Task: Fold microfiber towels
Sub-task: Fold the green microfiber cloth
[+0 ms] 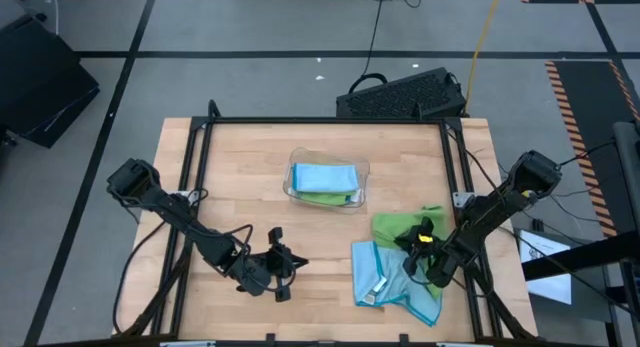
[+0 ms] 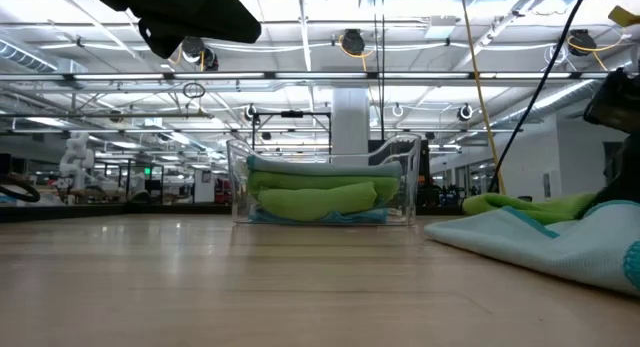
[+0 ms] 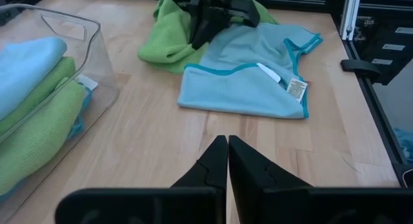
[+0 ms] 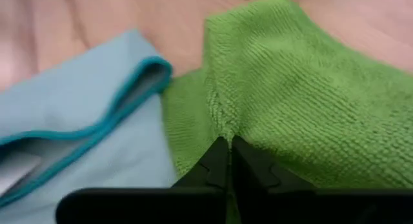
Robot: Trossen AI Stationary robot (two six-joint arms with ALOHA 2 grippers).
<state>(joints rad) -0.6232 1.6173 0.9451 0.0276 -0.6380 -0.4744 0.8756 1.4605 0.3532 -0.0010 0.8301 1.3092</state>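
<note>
A lime green microfiber towel (image 1: 400, 225) lies crumpled at the table's near right, partly on a light blue towel (image 1: 385, 282) that is partly folded over with its white tag (image 3: 295, 88) showing. My right gripper (image 4: 226, 145) is down on the green towel, shut on it. My left gripper (image 3: 227, 146) hovers shut over bare wood at the near left (image 1: 290, 267), holding nothing. Several folded green and blue towels sit stacked in a clear tray (image 1: 362, 172) at the table's middle. My right gripper pinches a raised pucker of the lime green towel (image 4: 218, 117) between its two fingertips, near where the towel overlaps the blue one. The fingers slant down from the table's right side. The rest of the green towel lies slack on the table and on the blue towel.
The clear tray (image 2: 405, 152) stands mid-table, beyond the loose towels. Bare wood (image 1: 240, 177) spreads over the left half and in front of the tray. A black frame rail (image 1: 455, 157) runs along the table's right side, and a bulky black case lies beyond the far edge.
</note>
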